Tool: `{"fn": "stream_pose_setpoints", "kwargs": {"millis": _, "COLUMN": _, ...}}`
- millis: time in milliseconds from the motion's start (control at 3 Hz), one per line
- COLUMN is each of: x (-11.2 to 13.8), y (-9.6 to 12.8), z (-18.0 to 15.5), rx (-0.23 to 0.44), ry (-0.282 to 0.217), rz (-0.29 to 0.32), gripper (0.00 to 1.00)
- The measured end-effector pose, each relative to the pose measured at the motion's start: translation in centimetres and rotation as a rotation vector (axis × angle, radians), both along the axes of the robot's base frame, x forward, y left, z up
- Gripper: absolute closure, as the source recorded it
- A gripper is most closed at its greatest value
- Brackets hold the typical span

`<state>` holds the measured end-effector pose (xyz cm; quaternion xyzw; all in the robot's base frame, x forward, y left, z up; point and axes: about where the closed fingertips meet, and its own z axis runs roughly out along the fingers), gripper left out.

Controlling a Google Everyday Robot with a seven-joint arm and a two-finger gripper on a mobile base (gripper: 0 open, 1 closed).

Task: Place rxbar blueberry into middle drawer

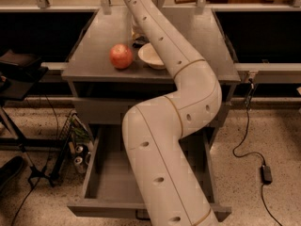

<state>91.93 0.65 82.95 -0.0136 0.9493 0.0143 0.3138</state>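
Rxbar blueberry (139, 42) — dark sliver behind bowl (151, 56) — fingers hidden by arm (174, 79)

no readable text, labels or numbers anywhere, gripper (137, 37) mostly hidden behind arm (188, 79), beside bowl (151, 56)

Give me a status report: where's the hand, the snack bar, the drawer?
Hand over the countertop, mostly hidden behind the arm beside the bowl. Rxbar blueberry not clearly seen. Middle drawer open below; arm crosses it.
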Motion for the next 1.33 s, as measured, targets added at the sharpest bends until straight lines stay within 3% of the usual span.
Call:
{"fn": "stream_pose_setpoints", "kwargs": {"millis": 667, "x": -0.3, "y": -0.3, "z": 0.1, "rx": 0.001, "ry": 0.008, "rz": 0.012, "gripper": 1.0}}
{"fn": "stream_pose_setpoints", "kwargs": {"millis": 1333, "x": 0.0, "y": -1.8, "z": 3.5, "rx": -0.028, "ry": -0.057, "rz": 0.014, "gripper": 1.0}}
